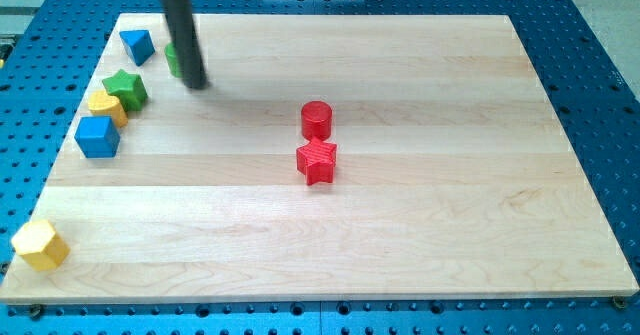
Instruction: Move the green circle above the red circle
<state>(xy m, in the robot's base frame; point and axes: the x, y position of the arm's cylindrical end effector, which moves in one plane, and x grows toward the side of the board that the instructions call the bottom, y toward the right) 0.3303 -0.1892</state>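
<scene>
The arm's dark rod stands at the wooden surface (400, 235), its tip (197, 85) touching the green circle (174, 59) — mostly hidden just behind it, toward the view's left. No pincer is fitted, so nothing is gripped. The red circle (316, 119) sits well apart to the tip's right, the red star (317, 161) just below it — a green star (126, 89) lies left of the tip.
</scene>
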